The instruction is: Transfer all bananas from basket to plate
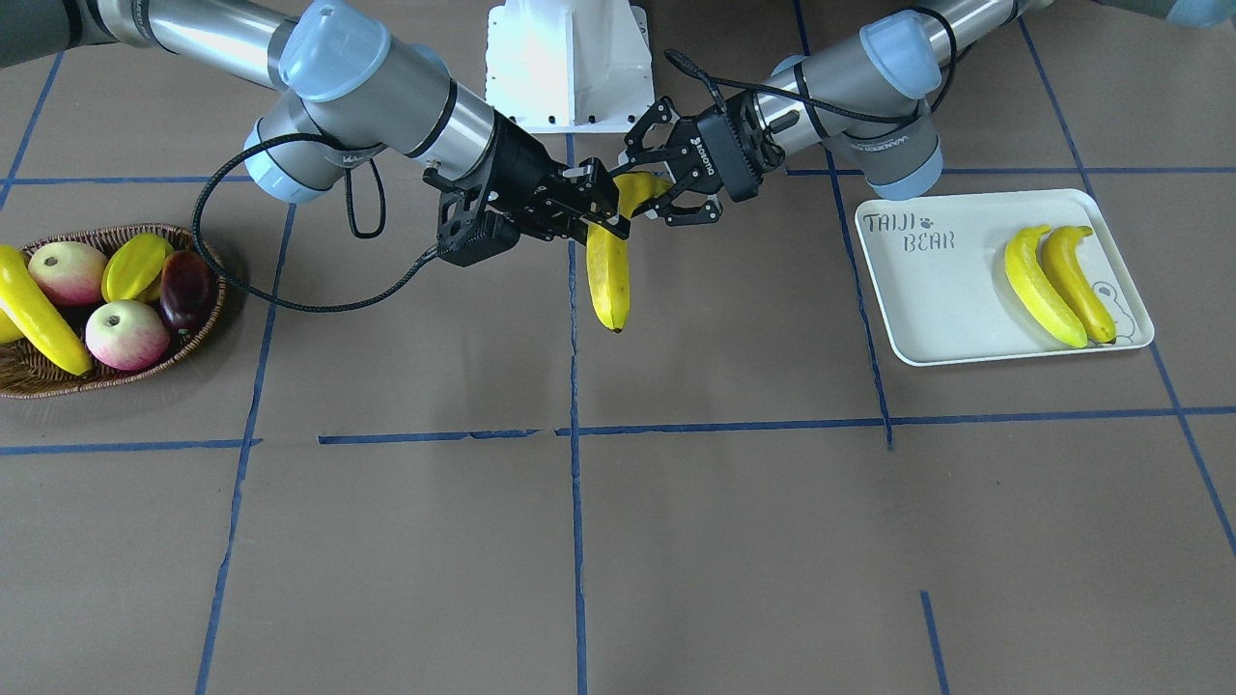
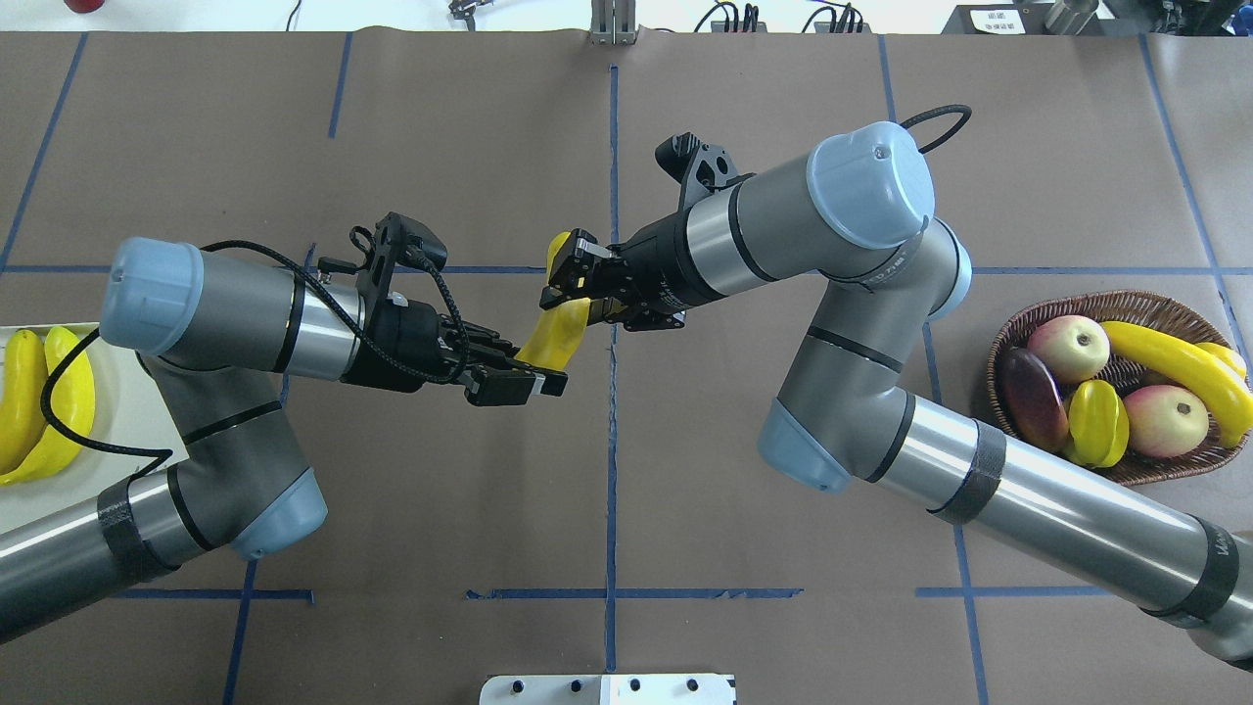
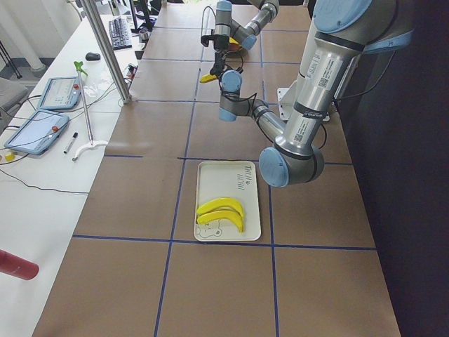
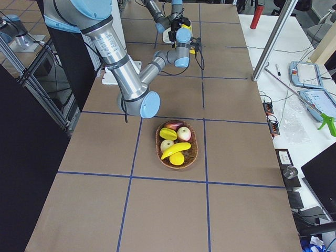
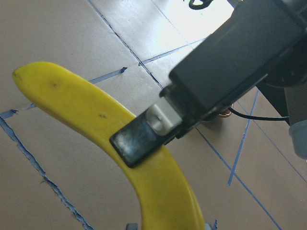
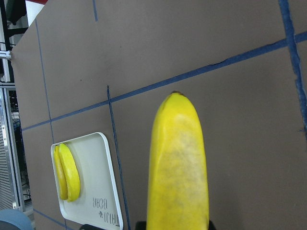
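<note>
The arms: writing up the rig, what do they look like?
The left arm and right arm are silver-grey tubes with pale-blue joint caps and black bands. The left gripper and right gripper are black linkages trailing black cables.

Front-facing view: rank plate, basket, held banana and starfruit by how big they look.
1. plate
2. basket, though the frame edge crops it
3. held banana, lifted nearer the camera, so unsure
4. starfruit, smallest

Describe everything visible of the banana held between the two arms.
The banana is yellow and curved, with a dull brownish patch and a dark tip. It hangs above the table, tip down, clamped near its upper part by the right gripper. The left gripper flanks its top end; contact unclear.
</note>
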